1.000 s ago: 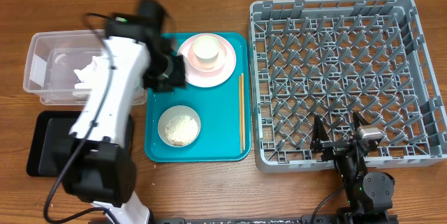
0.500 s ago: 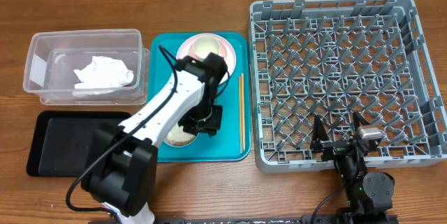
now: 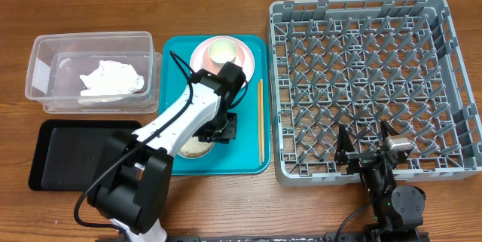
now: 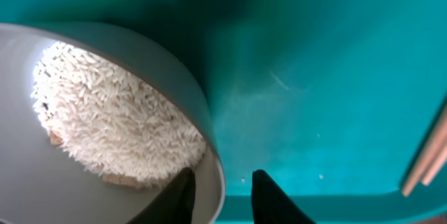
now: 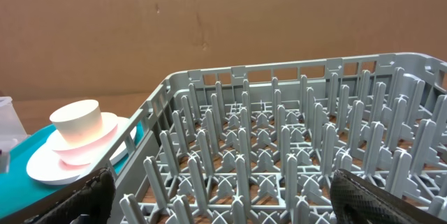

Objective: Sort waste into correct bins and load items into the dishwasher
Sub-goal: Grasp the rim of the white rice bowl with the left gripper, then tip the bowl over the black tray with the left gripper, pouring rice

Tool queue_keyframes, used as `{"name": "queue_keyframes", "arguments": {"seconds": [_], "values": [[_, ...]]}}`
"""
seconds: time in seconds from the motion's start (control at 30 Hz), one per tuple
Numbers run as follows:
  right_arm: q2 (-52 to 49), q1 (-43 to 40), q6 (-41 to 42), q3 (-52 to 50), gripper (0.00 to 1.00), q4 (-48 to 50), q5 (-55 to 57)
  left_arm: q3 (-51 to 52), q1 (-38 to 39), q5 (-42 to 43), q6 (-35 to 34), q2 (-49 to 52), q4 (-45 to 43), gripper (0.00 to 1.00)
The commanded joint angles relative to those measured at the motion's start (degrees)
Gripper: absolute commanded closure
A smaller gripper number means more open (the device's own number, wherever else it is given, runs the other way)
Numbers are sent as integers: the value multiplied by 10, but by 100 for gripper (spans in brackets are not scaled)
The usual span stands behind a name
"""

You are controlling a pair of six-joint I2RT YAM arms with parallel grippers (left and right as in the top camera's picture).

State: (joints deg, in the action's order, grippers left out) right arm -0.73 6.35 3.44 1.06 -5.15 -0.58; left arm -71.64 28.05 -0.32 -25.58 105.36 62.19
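From overhead the left arm (image 3: 188, 114) hides most of the whitish bowl (image 4: 140, 49), and the wrist view crops it at left and bottom, leaving the chopsticks (image 4: 429, 154) a sliver. The bowl sits on the teal tray (image 4: 314, 77) holding white rice (image 4: 112, 119). The left gripper (image 4: 218, 178) straddles its rim, narrowly parted with tray showing beside the outer finger, and the right gripper (image 5: 220, 185) gapes wide by the grey dish rack (image 5: 279, 147).

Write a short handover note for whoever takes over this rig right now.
Left gripper: closing, fingers astride the bowl rim, rice inside, on the teal tray.
Right gripper: open, idle at the rack edge.
Done: napkin in the clear tub.
Left: bin the rice; rack the bowl, cup, plate, chopsticks. Rack is empty.
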Motion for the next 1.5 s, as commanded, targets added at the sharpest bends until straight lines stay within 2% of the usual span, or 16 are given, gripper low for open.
{"name": "queue_keyframes", "arguments": {"seconds": [0.0, 0.07, 0.3, 0.47, 0.7, 0.83, 1.0, 1.03, 1.2, 1.3, 1.47], "values": [[6, -4, 2, -6, 0, 3, 5, 23, 2, -12, -8, -8, -20, 82], [6, -4, 2, -6, 0, 3, 5, 28, 2, -12, -8, -8, -23, 96], [6, -4, 2, -6, 0, 3, 5, 14, 1, -12, -8, -10, -17, 96], [6, -4, 2, -6, 0, 3, 5, -29, 1, -12, -1, -28, 26, 96], [6, -4, 2, -6, 0, 3, 5, -59, -5, -13, 1, -139, 83, 96], [6, -4, 2, -6, 0, 3, 5, -59, -40, -13, 2, -211, 114, 96], [6, -4, 2, -6, 0, 3, 5, -59, -149, 50, 67, -275, 144, 96], [6, -4, 2, -6, 0, 3, 5, -59, -212, 88, 102, -289, 149, 96], [6, -4, 2, -6, 0, 3, 5, -56, -376, 183, 177, -291, 156, 96], [6, -4, 2, -6, 0, 3, 5, -47, -465, 260, 200, -287, 149, 96], [6, -4, 2, -6, 0, 3, 5, -10, -586, 356, 203, -285, 92, 96]]}}
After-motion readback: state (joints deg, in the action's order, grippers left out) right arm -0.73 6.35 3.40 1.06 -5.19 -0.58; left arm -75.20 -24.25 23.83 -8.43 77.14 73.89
